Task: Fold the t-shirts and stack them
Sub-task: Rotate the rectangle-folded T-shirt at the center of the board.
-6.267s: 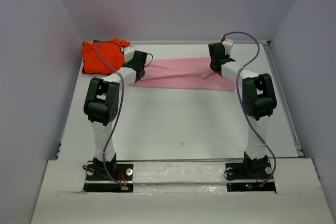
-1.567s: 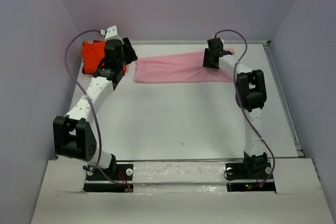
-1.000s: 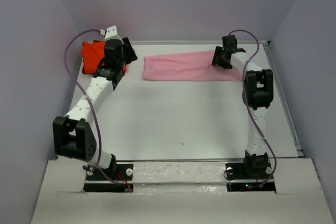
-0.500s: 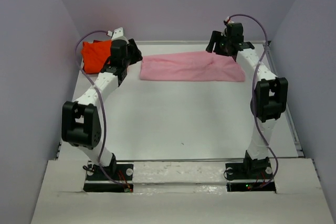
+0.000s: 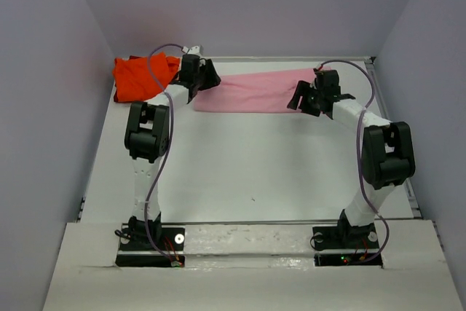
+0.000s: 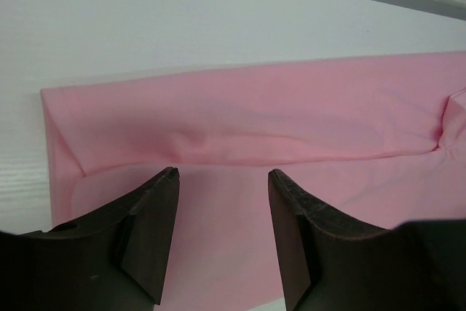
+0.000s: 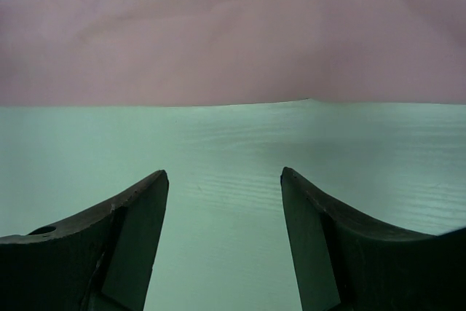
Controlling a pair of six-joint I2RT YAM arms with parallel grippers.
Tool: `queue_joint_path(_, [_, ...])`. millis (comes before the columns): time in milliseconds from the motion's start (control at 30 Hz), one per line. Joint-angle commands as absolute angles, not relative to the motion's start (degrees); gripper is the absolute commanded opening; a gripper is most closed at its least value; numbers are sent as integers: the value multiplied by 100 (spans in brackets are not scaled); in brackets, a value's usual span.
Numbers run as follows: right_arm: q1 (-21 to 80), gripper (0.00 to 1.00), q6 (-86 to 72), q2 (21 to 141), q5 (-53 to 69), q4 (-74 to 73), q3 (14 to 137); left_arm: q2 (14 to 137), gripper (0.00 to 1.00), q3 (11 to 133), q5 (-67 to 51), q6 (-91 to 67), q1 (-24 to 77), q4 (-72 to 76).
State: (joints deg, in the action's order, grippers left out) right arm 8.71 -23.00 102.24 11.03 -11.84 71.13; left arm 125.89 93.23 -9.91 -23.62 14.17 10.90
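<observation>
1. At the near edge of the table [image 5: 240,165], the two bases [image 5: 149,237] sit bolted side by side. Both arms reach away toward the far side.
2. The left arm [image 5: 148,132] rises to a bent elbow, and its forearm runs on to the far left. The right arm [image 5: 384,154] bends in the same way on the right, with its forearm angling inward.
3. The right gripper [image 5: 297,100] hangs over bare tabletop just short of the near edge of the pink t-shirt [image 5: 251,92]. In the right wrist view its fingers [image 7: 131,238] are spread apart with nothing between them. Only white table [image 7: 218,151] shows in the gap, and the pink cloth [image 7: 233,34] fills the view beyond.
4. The left gripper [image 5: 209,78] is at the pink t-shirt's left end. In the left wrist view its fingers [image 6: 149,231] are parted and empty, poised over the cloth [image 6: 255,114]. Whether the tips touch the cloth cannot be told.
5. The pink t-shirt lies flat as a long folded band across the far part of the table. It shows a turned-over left edge and a crease along its length.
6. The orange-red t-shirt [image 5: 135,78] sits bunched in the far left corner, just beyond the left arm's wrist. It lies near the pink one, with the left gripper between them. A purple cable [image 5: 154,71] loops over it.
</observation>
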Motion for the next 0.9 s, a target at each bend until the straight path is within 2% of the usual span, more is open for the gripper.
queue_joint_path(0, [966,69,-2443,9949,1318,-431,6803,12778,61,10010,-1292,-2232,1424,1257])
queue_joint_path(567, [967,69,-2619,9782,1512,-510,6864,13597,61,10266,-1038,-2610,1441,9])
queue_joint_path(867, [967,69,-2690,9720,1319,-633,6794,12403,59,8222,-264,-3136,1976,9])
